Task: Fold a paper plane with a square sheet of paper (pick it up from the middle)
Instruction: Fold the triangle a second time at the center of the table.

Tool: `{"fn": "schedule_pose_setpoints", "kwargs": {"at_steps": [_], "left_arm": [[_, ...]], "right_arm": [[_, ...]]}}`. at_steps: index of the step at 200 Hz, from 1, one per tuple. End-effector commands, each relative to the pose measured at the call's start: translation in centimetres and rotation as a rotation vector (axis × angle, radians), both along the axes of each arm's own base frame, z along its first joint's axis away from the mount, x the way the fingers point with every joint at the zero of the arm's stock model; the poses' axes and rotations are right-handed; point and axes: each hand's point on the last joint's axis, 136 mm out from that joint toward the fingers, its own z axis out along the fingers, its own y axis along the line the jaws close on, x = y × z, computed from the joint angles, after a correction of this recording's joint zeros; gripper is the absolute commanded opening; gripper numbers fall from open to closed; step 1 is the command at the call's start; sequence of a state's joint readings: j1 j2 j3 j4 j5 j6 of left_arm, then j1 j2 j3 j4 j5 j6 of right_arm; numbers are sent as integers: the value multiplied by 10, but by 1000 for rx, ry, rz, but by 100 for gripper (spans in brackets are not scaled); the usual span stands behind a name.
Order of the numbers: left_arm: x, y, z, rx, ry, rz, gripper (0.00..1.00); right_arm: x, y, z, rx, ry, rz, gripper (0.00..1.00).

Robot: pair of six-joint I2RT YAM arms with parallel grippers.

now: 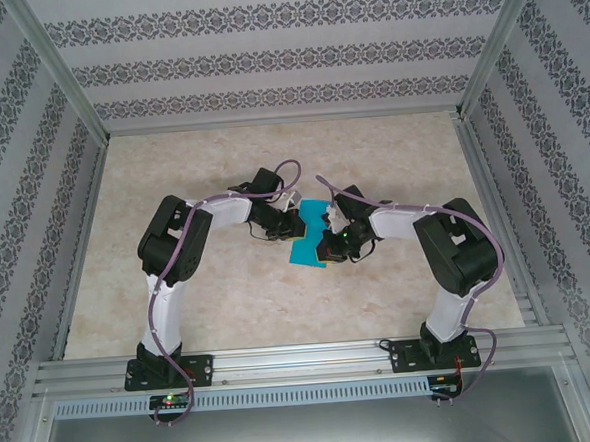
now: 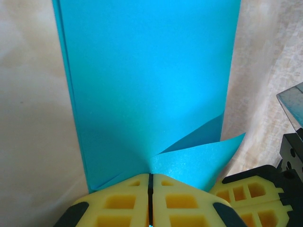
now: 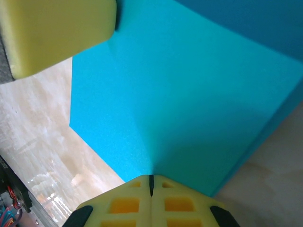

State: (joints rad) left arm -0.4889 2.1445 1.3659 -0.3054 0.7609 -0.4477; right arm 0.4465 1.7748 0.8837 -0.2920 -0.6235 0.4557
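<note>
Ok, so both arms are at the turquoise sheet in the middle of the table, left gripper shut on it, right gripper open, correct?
No, the right gripper is not open. The right wrist view shows its yellow fingers pressed together on the edge of the turquoise sheet. The left gripper is slightly open, not shut; both are at the middle of the table.

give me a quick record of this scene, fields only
paper: turquoise sheet, folded over into a two-layer strip, at mid-table between the arms
flap: corner flap raised at the left hand's end
left hand: slightly open, at the sheet's edge
right hand: shut, pinching the sheet at a crease
surface: beige marbled table
plane: no dart shape yet
</note>
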Motion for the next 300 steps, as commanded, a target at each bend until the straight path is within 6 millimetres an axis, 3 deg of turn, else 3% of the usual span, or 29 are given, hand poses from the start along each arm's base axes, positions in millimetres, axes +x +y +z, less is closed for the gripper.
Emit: {"fn": "schedule_pose_setpoints", "kwargs": {"at_steps": [1,106,127,151,183,232,300], "left_arm": [[-42,49,-88,291,167,3,11],[-42,50,-86,300,169,-7,11],[-42,50,-85,299,169,-8,11],[-41,49,-84,295,165,-9,10],[-41,49,-83,293,167,-8,10],[-41,49,-82,291,162,-9,11],[-38,48,-80,289,157,-6,11]], "right_arm": [[-23,-16,-12,-43,68,6,1],[-48,-28,-13,-17,100,-25,1],[-39,-19,6,51,71,-43,1],[-15,-5,31,143,21,-77,1],[15,11,43,204,-16,-112,1],[36,20,24,160,-12,-96,0],[4,-8,-15,18,53,-62,0]]}}
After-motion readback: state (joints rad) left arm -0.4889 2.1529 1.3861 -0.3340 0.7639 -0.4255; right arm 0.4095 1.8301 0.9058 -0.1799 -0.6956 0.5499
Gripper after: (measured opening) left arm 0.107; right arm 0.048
